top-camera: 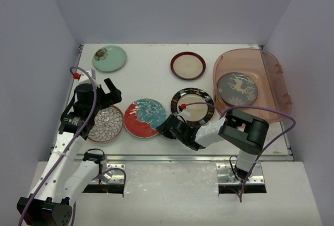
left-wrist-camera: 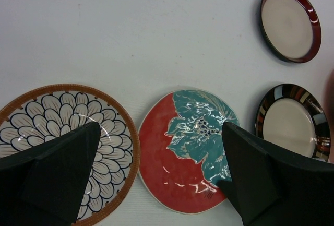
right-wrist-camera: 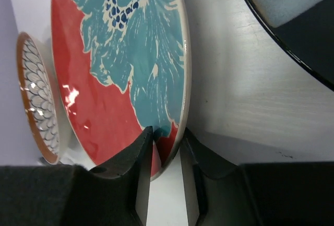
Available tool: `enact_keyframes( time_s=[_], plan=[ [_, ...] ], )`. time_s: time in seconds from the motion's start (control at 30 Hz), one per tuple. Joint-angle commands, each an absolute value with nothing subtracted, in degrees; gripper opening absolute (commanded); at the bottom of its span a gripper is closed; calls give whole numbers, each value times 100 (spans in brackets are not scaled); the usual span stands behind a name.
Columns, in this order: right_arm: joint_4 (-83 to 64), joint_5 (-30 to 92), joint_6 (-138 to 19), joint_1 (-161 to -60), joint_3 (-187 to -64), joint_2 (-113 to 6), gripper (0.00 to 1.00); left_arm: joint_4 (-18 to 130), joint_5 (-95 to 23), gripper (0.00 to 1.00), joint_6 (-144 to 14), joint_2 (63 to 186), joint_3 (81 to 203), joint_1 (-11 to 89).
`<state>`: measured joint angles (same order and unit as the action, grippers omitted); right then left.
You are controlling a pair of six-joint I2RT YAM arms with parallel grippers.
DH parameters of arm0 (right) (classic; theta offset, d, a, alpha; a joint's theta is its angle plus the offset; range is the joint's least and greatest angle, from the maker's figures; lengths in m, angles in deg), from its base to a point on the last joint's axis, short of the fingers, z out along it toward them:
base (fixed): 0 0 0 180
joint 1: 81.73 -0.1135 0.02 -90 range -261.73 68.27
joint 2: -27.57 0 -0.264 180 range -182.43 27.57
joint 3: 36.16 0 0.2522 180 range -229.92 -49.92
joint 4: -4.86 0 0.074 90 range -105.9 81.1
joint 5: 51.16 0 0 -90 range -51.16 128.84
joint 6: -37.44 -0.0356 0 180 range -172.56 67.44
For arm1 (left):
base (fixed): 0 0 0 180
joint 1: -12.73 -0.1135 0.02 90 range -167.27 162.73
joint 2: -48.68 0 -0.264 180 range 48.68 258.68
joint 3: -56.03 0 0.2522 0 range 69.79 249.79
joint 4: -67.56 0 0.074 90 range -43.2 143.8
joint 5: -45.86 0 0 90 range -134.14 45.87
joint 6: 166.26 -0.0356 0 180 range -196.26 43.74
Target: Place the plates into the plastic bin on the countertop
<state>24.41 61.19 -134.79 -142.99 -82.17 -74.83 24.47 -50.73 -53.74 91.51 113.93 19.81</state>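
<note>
Countertop (right-wrist-camera: 245, 85), floral plate (right-wrist-camera: 120, 54) rim inside right pincer (right-wrist-camera: 167, 134)

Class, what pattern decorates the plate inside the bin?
The plate is grey with pale deer; top view.

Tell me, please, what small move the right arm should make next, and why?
Probably lift slightly: the right gripper looks closed on the rim of the red-teal floral plate, which lies on the countertop close beside the petal-pattern plate. Raising it first should clear both before carrying it to the plastic bin.
</note>
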Motion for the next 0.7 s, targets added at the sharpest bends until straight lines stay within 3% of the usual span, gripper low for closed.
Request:
enact_keyframes(
  time_s=[0.0,0.2,0.47,0.67],
  plan=[
    [2187,6554,-14001,-14239,-8237,-7947,29,2708,-5011,100,-5473,9101,11427,2171],
    [2512,6372,-14362,-14132,-8304,-8368,0,2735,-4880,100,-5526,9209,11435,2310],
    [3204,6451,-14362,-13983,-8345,-7854,0,2727,-4974,100,-5510,9158,11435,2336],
    [4171,5796,-13986,-13509,-8678,-7825,0,2726,-5057,100,-5508,9139,11435,2336]
  ],
)
